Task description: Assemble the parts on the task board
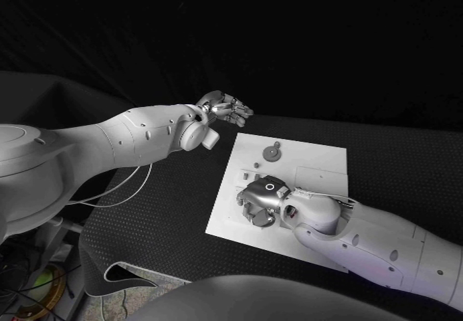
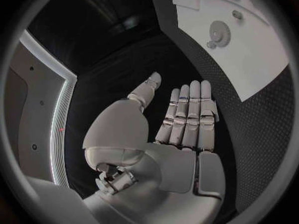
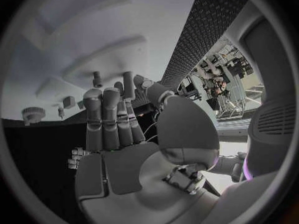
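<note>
Right hand [image 1: 262, 200] empty, fingers apart, over task board [image 1: 318, 164]; left hand [image 1: 227, 108] wide, well apart.

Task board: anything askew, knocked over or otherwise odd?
Nothing stands out. The task board lies flat on the table, a gear sits flat near its far edge. The right hand hangs over the board's near part, holding nothing I can see; the left hand is off the board, fingers apart.
</note>
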